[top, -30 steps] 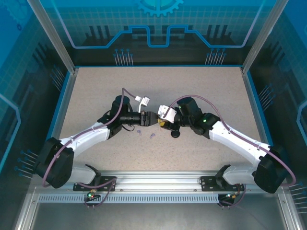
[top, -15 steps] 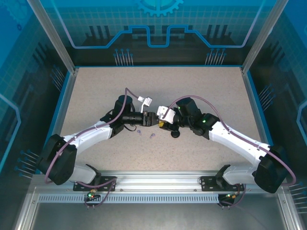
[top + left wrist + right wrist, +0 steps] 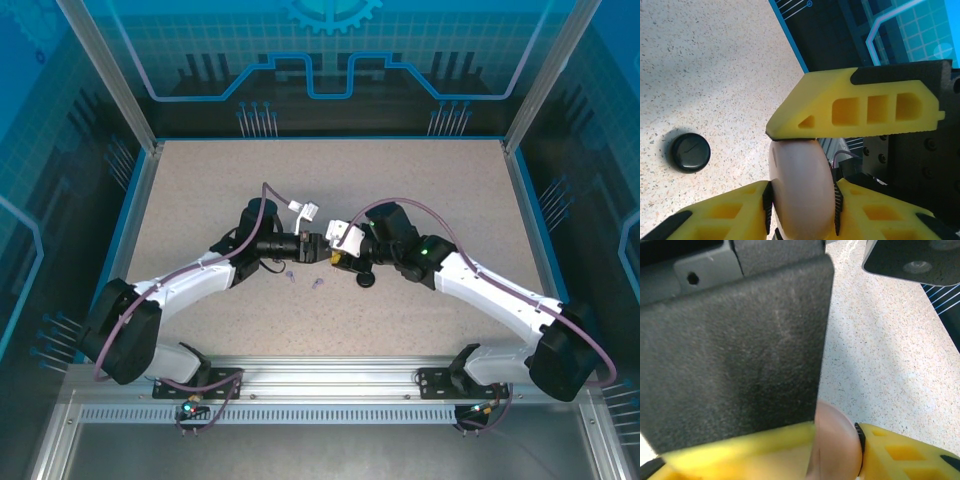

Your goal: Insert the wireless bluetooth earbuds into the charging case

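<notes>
**Two-claw hold on the case, mid-tabletop.** Your left claw (image 3: 801, 210) has its yellow fingers drawn in on the flanks of the pale pink charging case (image 3: 801, 185), with a black pad pressed to either side. Your right claw (image 3: 836, 446) pinches the same case from the opposite end. In the left wrist view, one of its fingers lies across the case's upper edge. Neither claw gapes; each is closed down to the width of the shell. The case sits between the two claws and, as far as the wrist views show, is held off the tabletop (image 3: 200, 190). No lid seam can be made out, so you cannot tell whether it is open.

Two lilac earbuds (image 3: 288, 274) (image 3: 318, 284) lie loose on the tabletop, just toward the bases from the claws and apart from each other. A black disc (image 3: 365, 280), probably another case, rests near the right claw.

**Step in hand (judged):** securing the case from both sides so the lid can be parted.
- Treat one claw as the anchor and work only with the other.
- Squeeze lightly, because a smooth rounded shell is likely to squirt out of flat pads.
- Never slacken both grips at once.

**Pose:** the left arm (image 3: 190, 285) and right arm (image 3: 490, 285) reach forward with their elbows bowed outward. Their forearms converge, the wrists are roughly level, and the claws meet nose to nose.
</notes>
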